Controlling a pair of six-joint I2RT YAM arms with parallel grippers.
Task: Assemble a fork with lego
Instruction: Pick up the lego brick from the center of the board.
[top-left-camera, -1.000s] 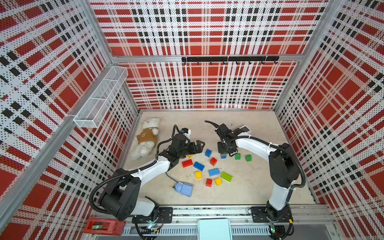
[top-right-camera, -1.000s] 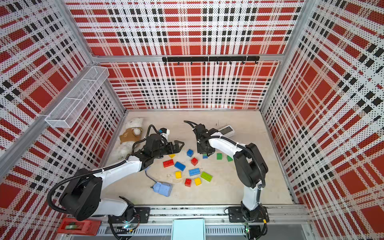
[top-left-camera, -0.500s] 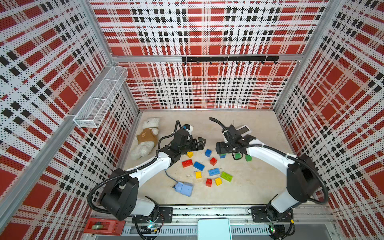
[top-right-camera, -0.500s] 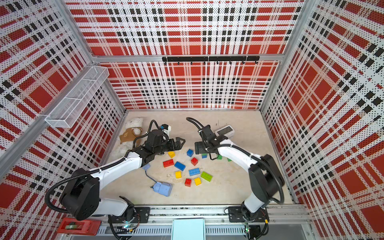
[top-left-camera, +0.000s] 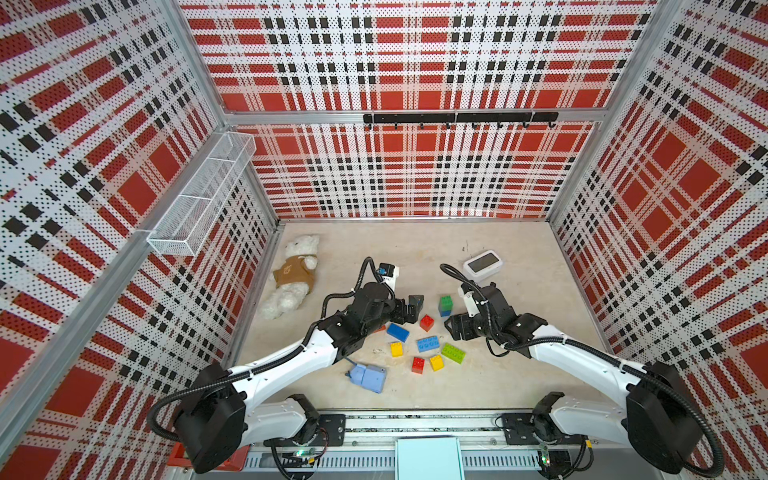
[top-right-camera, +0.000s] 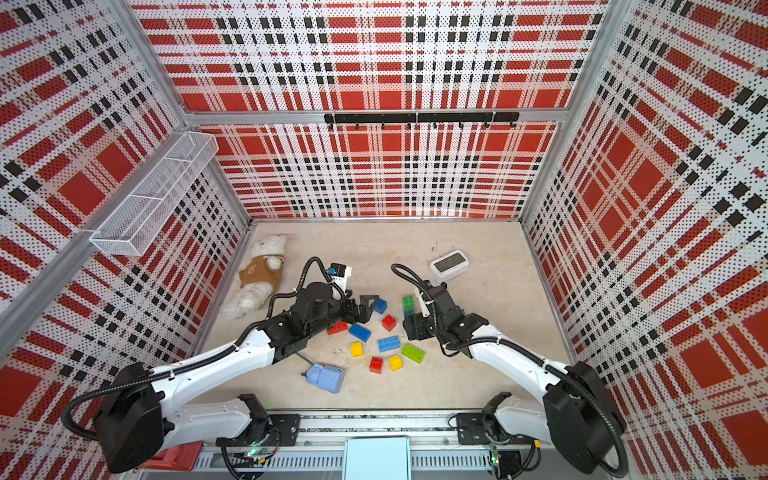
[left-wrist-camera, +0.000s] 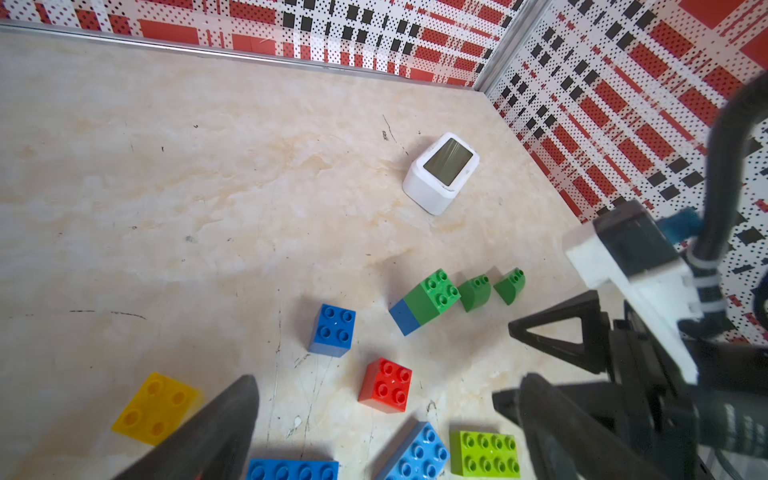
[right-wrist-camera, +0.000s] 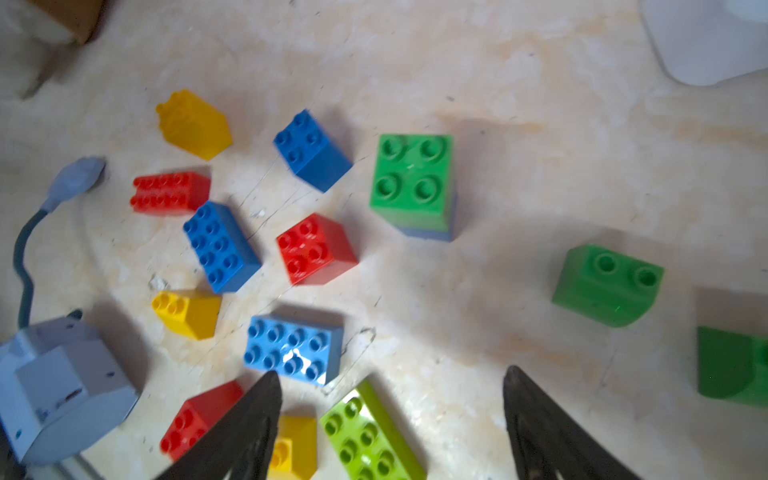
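In both top views, chunky studded plastic lego bricks lie scattered on the beige marbled tabletop between the arms. In the left wrist view, the left gripper gapes wide and empty. In the right wrist view, the right gripper stands spread, holding nothing.

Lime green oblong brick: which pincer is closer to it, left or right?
Right. The right pincer hangs open right next to the lime brick. The left pincer, also open, is farther away, past the red square brick.
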